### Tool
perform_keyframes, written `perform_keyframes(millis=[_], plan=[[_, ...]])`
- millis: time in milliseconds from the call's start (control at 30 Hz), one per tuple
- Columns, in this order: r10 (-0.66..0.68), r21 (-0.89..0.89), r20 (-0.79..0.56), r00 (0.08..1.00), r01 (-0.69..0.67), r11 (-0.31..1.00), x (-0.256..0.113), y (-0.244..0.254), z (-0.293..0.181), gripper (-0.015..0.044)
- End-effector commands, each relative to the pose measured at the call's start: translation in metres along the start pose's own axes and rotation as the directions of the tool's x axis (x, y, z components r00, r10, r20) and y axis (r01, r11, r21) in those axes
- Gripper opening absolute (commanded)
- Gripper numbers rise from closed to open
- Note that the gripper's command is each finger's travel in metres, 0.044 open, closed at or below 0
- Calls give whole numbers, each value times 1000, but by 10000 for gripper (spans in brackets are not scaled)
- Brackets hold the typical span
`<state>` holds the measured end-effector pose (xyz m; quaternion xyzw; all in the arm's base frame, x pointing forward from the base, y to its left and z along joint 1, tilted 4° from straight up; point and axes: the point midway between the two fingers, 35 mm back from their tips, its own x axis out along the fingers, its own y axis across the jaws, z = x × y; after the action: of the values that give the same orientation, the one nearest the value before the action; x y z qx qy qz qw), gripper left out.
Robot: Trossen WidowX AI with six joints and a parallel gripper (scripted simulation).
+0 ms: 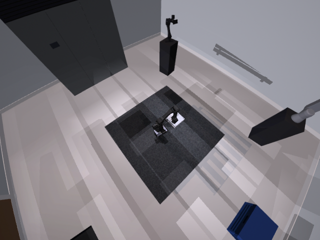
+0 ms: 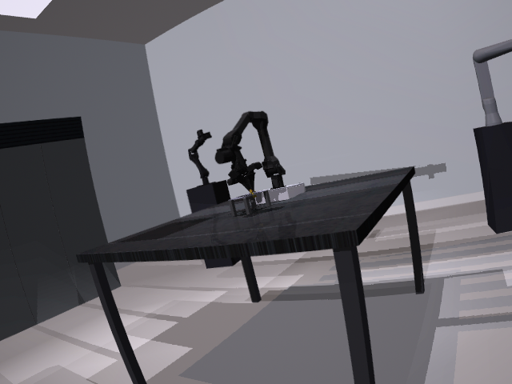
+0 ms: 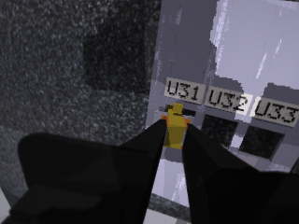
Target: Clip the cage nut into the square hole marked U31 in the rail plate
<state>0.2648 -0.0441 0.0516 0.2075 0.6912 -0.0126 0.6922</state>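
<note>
The surface (image 1: pixel 160 165) (image 2: pixel 289 225) carries the one arm (image 1: pixel 170 111) (image 2: pixel 236 134), which reaches down over the plate (image 3: pixel 196 56) (image 2: pixel 261 197). No second arm shares the work, so the approach has to come from this one.

The pincer (image 1: pixel 160 129) (image 2: pixel 250 190) (image 3: pixel 174 128) is narrow, closed on the nut (image 2: pixel 251 193) (image 3: pixel 176 135), with one finger along each side. The nut therefore lies directly between the fingertips, over the label end of the plate's row of holes. In the wrist view its long axis runs up and down the picture, nearly across the row, and its slim end points toward the label U31 (image 3: pixel 185 91).

The hole (image 3: pixel 189 113) shows only as a dark strip just beside and behind that slim end; the nut hides the rest. Whether the wings are already in it, or only above it, I cannot tell.

The step looks like seating. The move should keep the nut's axis square to the hole and bring it down, correcting sideways only slightly, before letting go. Released off line, a wing could catch on the rim and leave the nut tilted.
</note>
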Motion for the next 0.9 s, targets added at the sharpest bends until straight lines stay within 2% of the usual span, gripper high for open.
perform_keyframes(millis=[0,867], plan=[[7,-6,0,1000,-7,1000,0,1,0,36],[39,-6,0,999,-39,999,1,-1,0,36]])
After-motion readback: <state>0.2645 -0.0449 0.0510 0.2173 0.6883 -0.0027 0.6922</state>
